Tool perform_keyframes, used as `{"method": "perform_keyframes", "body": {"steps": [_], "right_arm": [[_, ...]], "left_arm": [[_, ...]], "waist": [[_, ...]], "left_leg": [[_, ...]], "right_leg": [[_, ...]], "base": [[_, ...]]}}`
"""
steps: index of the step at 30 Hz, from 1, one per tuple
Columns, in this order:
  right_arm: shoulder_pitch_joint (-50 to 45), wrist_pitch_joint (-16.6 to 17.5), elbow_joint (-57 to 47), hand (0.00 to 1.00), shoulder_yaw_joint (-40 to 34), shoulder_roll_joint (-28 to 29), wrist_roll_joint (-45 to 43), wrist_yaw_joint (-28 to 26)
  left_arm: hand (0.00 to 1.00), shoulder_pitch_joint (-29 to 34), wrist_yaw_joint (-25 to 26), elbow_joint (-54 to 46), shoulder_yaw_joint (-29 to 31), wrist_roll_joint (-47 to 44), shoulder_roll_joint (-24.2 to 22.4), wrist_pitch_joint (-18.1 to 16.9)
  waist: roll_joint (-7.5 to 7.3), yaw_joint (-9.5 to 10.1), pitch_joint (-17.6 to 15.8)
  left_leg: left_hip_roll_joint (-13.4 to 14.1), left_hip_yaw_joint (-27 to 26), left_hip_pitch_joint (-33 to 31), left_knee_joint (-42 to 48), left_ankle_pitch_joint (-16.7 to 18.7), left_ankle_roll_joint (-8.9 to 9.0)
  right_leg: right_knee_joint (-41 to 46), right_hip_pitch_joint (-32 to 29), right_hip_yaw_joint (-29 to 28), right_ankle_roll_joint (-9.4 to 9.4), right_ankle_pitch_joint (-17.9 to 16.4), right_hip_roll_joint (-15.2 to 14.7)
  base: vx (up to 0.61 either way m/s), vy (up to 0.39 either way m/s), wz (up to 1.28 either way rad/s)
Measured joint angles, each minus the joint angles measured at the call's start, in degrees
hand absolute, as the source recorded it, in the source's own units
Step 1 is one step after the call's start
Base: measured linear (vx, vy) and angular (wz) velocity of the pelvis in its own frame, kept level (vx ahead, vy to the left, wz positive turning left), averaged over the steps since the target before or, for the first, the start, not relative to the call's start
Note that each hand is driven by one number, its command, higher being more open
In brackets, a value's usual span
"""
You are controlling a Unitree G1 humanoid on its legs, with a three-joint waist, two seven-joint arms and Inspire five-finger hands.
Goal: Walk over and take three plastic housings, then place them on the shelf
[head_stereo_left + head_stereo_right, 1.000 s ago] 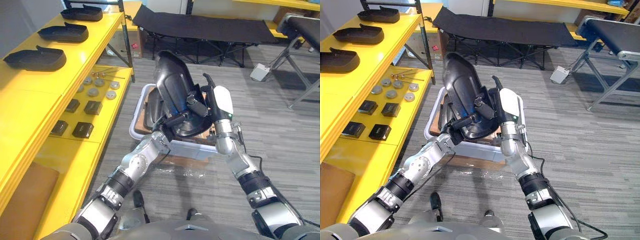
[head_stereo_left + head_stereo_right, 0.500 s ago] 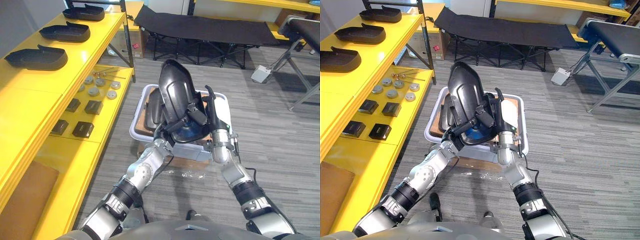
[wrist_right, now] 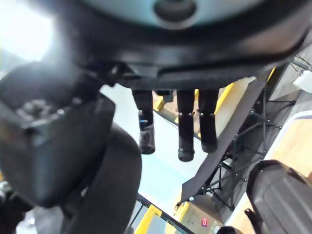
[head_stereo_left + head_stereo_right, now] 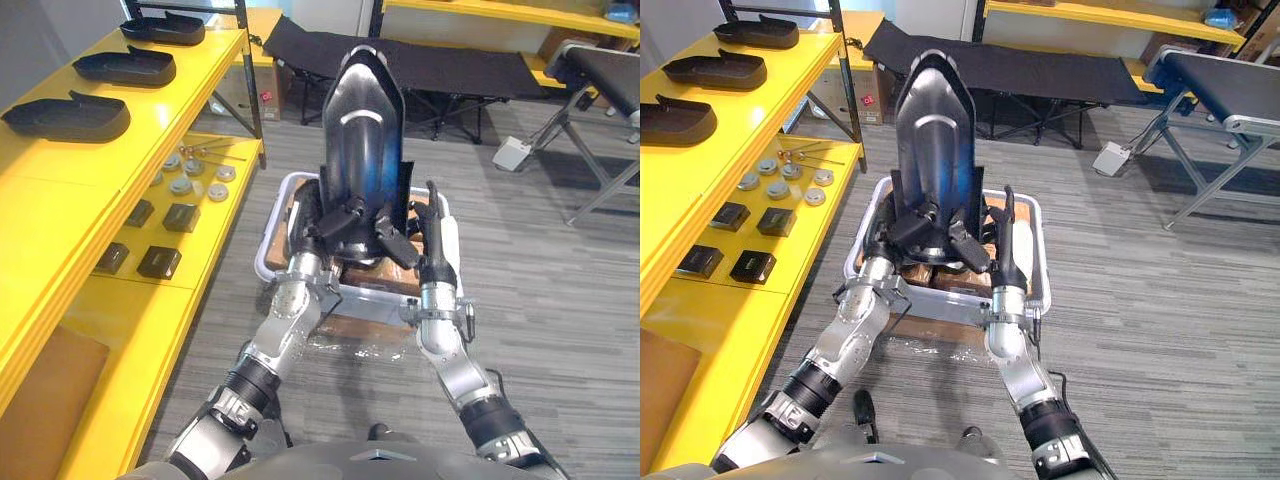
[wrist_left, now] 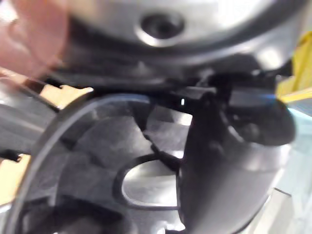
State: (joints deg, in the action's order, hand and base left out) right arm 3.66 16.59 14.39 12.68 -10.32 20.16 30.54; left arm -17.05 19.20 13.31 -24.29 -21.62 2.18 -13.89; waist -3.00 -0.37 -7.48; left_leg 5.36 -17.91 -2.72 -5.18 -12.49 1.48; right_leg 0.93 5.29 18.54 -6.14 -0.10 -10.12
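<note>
You have the black plastic housing [image 4: 362, 140] held upright, narrow end up, above the white bin [image 4: 272, 250] on the floor. The left hand [image 4: 338, 218] has its fingers curled on the housing's lower edge. The right hand [image 4: 438, 262] has one finger pointing up beside the housing and the others bent toward it, with its thumb against the base. Three other housings [image 4: 68, 112] lie on the yellow shelf [image 4: 90, 170] at the left.

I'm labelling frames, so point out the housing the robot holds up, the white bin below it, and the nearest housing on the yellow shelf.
held housing [image 4: 362, 140]: left eye view, glossy back.
white bin [image 4: 272, 225]: left eye view, left rim.
nearest shelf housing [image 4: 65, 117]: left eye view, top face.
</note>
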Motion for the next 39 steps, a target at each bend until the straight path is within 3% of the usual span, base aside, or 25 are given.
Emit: {"method": "perform_keyframes", "body": {"steps": [7, 14, 15, 16, 17, 18, 20, 22, 26, 28, 34, 36, 39], "right_arm": [[-2.84, -0.01, -11.0, 1.0, -6.36, -0.03, -3.75, -0.81], [-6.44, 0.6, -12.53, 1.0, -8.87, 0.14, -9.49, -2.22], [-7.96, 1.94, -12.65, 1.0, -12.55, 1.29, -21.71, -7.05], [-11.11, 2.37, -12.73, 1.0, -16.66, 3.59, -42.03, -15.98], [-13.67, 2.38, -12.71, 1.0, -17.15, 4.1, -50.66, -20.25], [-15.03, 2.4, -12.61, 1.0, -17.41, 4.91, -53.93, -23.32], [-16.36, 2.43, -11.43, 1.0, -18.02, 6.42, -54.67, -28.61], [-17.35, 2.4, -5.47, 1.0, -21.01, 8.48, -54.12, -28.88], [-20.4, 2.39, -5.06, 1.0, -21.22, 8.53, -53.4, -28.48], [-21.16, 2.03, -4.88, 1.0, -21.66, 8.51, -44.44, -22.41], [-20.25, 1.49, -3.7, 1.0, -22.01, 8.65, -40.7, -17.53], [-20.23, 0.46, -3.72, 1.0, -21.49, 8.67, -40.91, -18.4], [-19.74, -4.38, -3.07, 1.0, -19.15, 8.17, -40.88, -22.4]], "left_arm": [[0.0, 6.97, 1.6, -10.88, 3.27, 15.41, 1.03, -2.54], [0.0, 12.24, 3.75, -11.73, 6.61, 20.97, 2.31, -3.85], [0.0, 13.95, 5.17, -11.74, 9.62, 22.23, 2.33, -3.84], [0.0, 16.27, 6.98, -11.76, 13.75, 21.99, 2.24, -3.84], [0.0, 18.07, 7.99, -12.79, 16.14, 21.73, 2.28, -3.85], [0.0, 18.9, 8.13, -13.94, 16.37, 21.69, 2.32, -4.04], [0.0, 19.9, 6.86, -14.0, 16.19, 21.08, 2.24, -5.84], [0.0, 20.58, 6.86, -14.0, 16.81, 18.9, 2.2, -6.32], [0.0, 24.22, 6.72, -16.02, 17.64, 18.36, 2.0, -6.35], [0.0, 27.73, 2.08, -20.26, 18.07, 9.87, 1.53, -6.36], [0.0, 28.83, 4.2, -22.74, 21.34, 8.16, 0.8, -6.36], [0.0, 29.44, 5.22, -24.98, 22.68, 8.51, 0.03, -6.23], [0.0, 32.61, 5.96, -29.26, 26.03, 8.58, -0.84, -6.03]], "waist": [[0.25, -0.16, 0.15], [0.86, -1.41, 0.51], [1.5, -1.52, 0.83], [2.21, -1.64, 1.25], [2.6, -1.77, 1.49], [2.77, -1.76, 1.59], [3.02, -2.04, 1.75], [3.2, -2.68, 1.87], [3.42, -3.08, 2.02], [3.48, -2.88, 2.05], [4.03, -2.32, 2.51], [4.14, -1.54, 2.57], [4.12, -0.72, 2.6]], "left_leg": [[0.17, -0.21, 0.0, 0.0, 0.14, 0.2], [0.2, -0.42, -0.52, -0.01, 0.2, 0.26], [0.2, -0.62, -0.93, 0.0, 0.2, 0.28], [0.26, -0.72, -0.91, 0.0, 0.35, 0.47], [0.28, -0.81, -0.93, 0.0, 0.39, 0.52], [0.29, -0.81, -0.94, 0.0, 0.44, 0.58], [0.3, -0.82, -0.97, 0.0, 0.58, 0.73], [0.35, -1.14, -1.41, -0.01, 0.58, 0.73], [0.34, -1.23, -1.77, 0.0, 0.6, 0.74], [0.35, -1.17, -1.79, 0.0, 0.66, 0.83], [0.08, 0.55, -2.3, 0.0, 0.43, 0.65], [-0.12, 2.35, -3.02, 0.0, 0.11, 0.8], [-0.73, 6.16, -3.04, 0.0, -0.25, 1.01]], "right_leg": [[0.01, -0.19, -0.08, 0.13, -0.11, 0.18], [-0.11, -0.89, -0.25, -0.03, -0.26, 0.17], [-0.11, -1.33, -0.38, 0.0, -0.23, 0.16], [-0.21, -1.33, -0.53, 0.18, -0.17, 0.24], [-0.27, -1.39, -0.69, 0.28, -0.3, 0.26], [-0.26, -1.39, -0.71, 0.3, -0.42, 0.26], [-0.22, -1.44, -0.73, 0.3, -0.47, 0.25], [-0.13, -2.26, -1.19, 0.29, -0.49, 0.24], [-0.1, -2.62, -1.33, 0.32, -0.46, 0.25], [-0.15, -2.62, -1.23, 0.32, -0.47, 0.28], [-0.17, -2.07, 0.54, 0.23, -0.6, 0.26], [-0.09, -1.69, 2.32, 0.2, -0.87, 0.32], [0.07, 0.54, 5.86, 0.19, -1.82, 0.39]], "base": [[0.0, 0.0, 0.0], [0.0, 0.002, 0.0], [0.06, 0.002, -0.05], [0.1, -0.007, -0.08], [0.1, -0.012, -0.05], [0.08, 0.003, -0.02], [0.04, 0.028, -0.01], [0.01, 0.035, -0.06], [0.01, 0.004, -0.02], [0.04, -0.003, 0.01], [0.01, 0.004, 0.15], [0.0, 0.002, 0.42], [0.0, -0.015, 0.56]]}}
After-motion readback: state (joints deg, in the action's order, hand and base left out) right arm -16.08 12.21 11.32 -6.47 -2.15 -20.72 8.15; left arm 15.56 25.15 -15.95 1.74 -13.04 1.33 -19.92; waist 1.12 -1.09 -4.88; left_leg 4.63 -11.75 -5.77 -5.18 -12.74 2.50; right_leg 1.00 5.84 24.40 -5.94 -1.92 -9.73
